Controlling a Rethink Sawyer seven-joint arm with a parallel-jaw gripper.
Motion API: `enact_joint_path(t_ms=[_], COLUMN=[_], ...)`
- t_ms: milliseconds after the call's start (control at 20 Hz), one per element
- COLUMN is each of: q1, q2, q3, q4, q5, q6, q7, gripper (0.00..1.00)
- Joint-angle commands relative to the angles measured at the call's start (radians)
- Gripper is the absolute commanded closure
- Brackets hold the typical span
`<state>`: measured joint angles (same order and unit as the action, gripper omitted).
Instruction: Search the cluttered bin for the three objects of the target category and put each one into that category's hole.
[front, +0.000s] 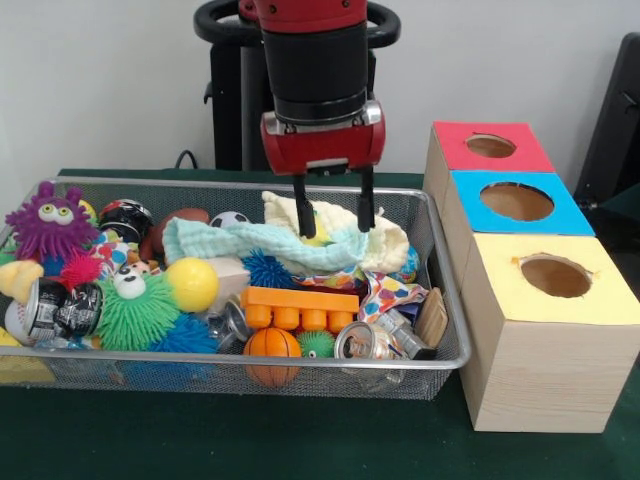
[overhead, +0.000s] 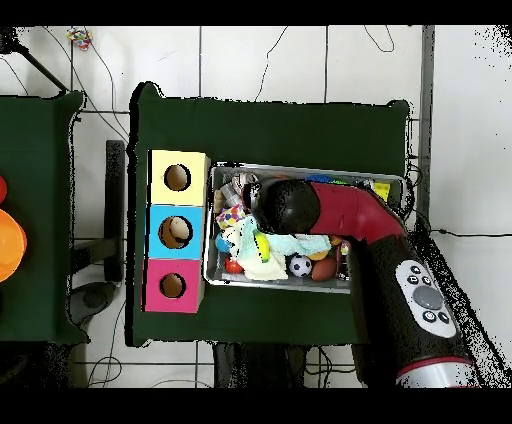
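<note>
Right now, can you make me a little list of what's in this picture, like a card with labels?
bin: wire mesh basket full of toys, cloths and cans
gripper: open, fingers down over the cloths
under gripper: light blue cloth, cream cloth
front toys: orange building block, mini basketball, yellow ball
boxes: red, blue, yellow, one hole each

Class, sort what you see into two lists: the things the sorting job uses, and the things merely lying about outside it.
Job:
gripper, open above the cloths
wire bin of toys, cans, cloths
red box
blue box
yellow box, each box with a top hole

Lying about:
orange object on the side table
cables on the floor
</note>
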<state>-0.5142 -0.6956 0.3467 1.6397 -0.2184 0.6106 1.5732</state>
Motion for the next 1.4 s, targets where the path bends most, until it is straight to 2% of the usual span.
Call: enact_joint_path(t_ms=[50,300,950,1100,1400], q1=[-0.005,-0.023,-0.07,-0.075,-0.067], q2=[0.095,0.084,0.082,0.069,0.048], q3=[-0.021,-0.015,-0.014,-0.027,-0.036], q4=[-0.053,0.025,0.136,0.189,0.226], q5=[-0.069,-0.084,-0.15,-0.167,-0.175], q6=[0.004,-0.062,-0.193,-0.229,-0.246], q7=[0.014,0.034,0.043,0.063,0.085], gripper=[0.0,0.0,0.0,0.0,0.0])
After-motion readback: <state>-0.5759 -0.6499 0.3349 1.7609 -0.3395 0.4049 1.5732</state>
